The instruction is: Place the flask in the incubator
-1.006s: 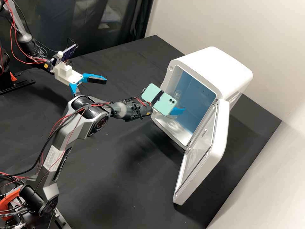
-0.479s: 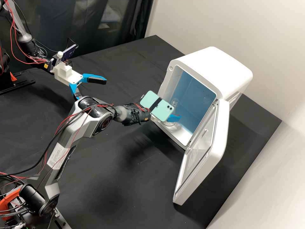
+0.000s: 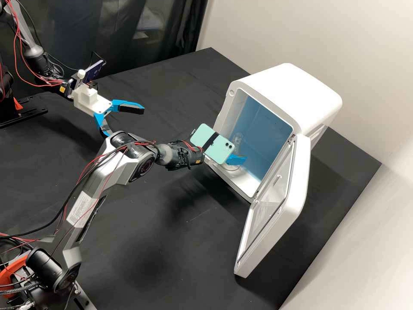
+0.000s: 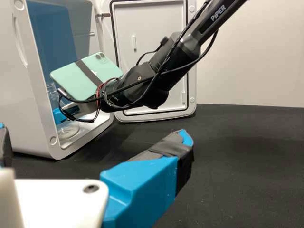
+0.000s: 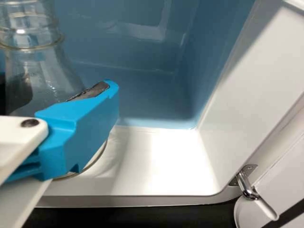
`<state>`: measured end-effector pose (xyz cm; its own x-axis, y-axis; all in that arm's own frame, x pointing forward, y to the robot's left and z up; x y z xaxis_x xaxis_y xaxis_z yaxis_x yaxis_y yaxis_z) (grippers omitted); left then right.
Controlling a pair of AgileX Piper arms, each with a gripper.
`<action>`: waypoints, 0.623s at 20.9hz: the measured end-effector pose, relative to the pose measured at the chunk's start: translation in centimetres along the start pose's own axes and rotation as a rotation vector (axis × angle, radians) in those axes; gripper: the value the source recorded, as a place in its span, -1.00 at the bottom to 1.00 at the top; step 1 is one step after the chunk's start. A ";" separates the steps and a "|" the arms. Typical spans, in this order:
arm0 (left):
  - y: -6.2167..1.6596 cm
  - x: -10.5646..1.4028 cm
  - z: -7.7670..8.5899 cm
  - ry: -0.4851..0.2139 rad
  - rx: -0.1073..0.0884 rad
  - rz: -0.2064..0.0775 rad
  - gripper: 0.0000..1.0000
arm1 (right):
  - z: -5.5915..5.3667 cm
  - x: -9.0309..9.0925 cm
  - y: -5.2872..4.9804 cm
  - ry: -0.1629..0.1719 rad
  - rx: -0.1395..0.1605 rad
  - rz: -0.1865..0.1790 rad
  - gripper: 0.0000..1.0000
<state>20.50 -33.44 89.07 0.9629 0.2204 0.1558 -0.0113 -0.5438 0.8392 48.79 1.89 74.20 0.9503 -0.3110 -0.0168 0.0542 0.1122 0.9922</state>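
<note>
Jaws of the right gripper (image 3: pixel 235 159) look clamped on the flask (image 5: pixel 33 61), which seems to rest on the incubator's (image 3: pixel 292 90) floor, so they should part gently, then back straight out without tipping it.

White lettering (image 4: pixel 222 10) runs along the upper link of the right arm (image 4: pixel 161 78) in the left wrist view: one short brand word, mostly capitals, set lengthwise on the dark grey casing. In the high view a pale label (image 3: pixel 74 209) sits on the same arm's lower link, above its base by the near left corner of the counter (image 3: pixel 172 224). Its print is too small to read.
</note>
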 end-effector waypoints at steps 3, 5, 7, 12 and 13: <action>0.00 0.0 0.0 0.000 0.000 0.000 1.00 | -0.1 0.2 0.1 -0.002 -0.011 0.008 -1.00; 0.00 0.0 0.0 0.000 0.000 0.000 1.00 | -0.1 0.2 0.1 -0.005 -0.013 0.008 -1.00; 0.00 0.0 0.0 0.000 0.000 0.000 1.00 | -0.3 0.4 0.2 -0.004 -0.011 0.002 -1.00; -0.23 -0.2 0.1 0.002 -0.005 -0.009 1.00 | 0.5 1.0 0.4 -0.018 -0.011 0.009 -1.00; -0.23 -0.2 0.1 0.002 -0.005 -0.009 1.00 | 0.8 1.2 0.5 -0.024 -0.010 0.011 -1.00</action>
<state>20.32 -33.41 88.81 0.9625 0.2266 0.1490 -0.0039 -0.5377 0.8431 49.67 0.84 74.73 0.9431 -0.3326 -0.0024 0.0468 0.1257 0.9910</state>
